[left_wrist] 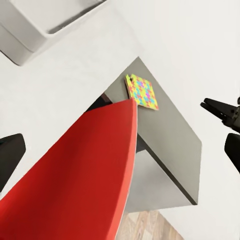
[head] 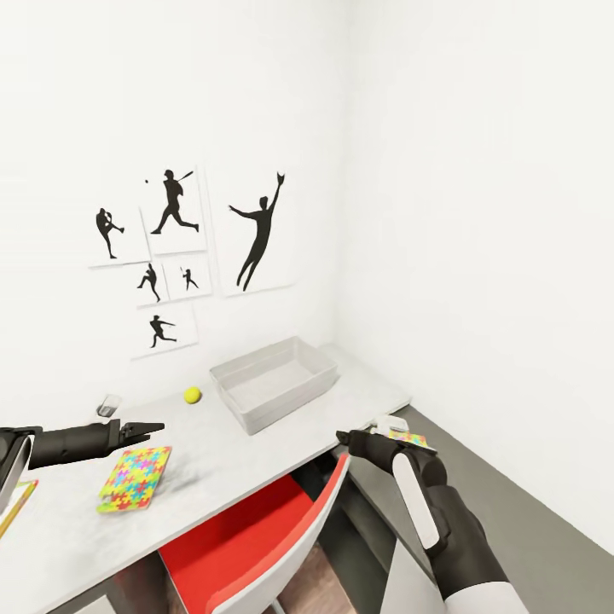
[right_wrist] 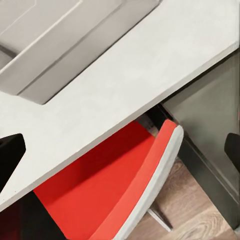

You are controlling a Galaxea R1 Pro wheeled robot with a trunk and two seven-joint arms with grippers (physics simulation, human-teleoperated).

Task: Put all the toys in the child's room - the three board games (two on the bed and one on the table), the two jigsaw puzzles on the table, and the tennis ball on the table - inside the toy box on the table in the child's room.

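Note:
The toy box [head: 275, 383], a translucent grey bin, stands empty at the far end of the table [head: 358, 388]. The tennis ball [head: 193, 394] lies just left of it. One jigsaw puzzle [head: 136, 477] lies flat on the table below my left gripper [head: 156, 427], which hovers open with nothing in it. The other jigsaw puzzle [head: 411, 439] [left_wrist: 142, 91] rests on the lower dark-grey side desk [left_wrist: 170, 135], beside my right gripper [head: 344, 437] [left_wrist: 219, 110], also open and empty. A board game's corner [head: 14, 505] peeks in at the left edge. The bed is out of view.
A red chair [head: 256, 537] with a white shell is tucked under the table's front edge between my arms. A small clear cup [head: 108, 405] stands near the wall. Black sports silhouettes [head: 175, 247] hang above, and the white corner wall closes the right side.

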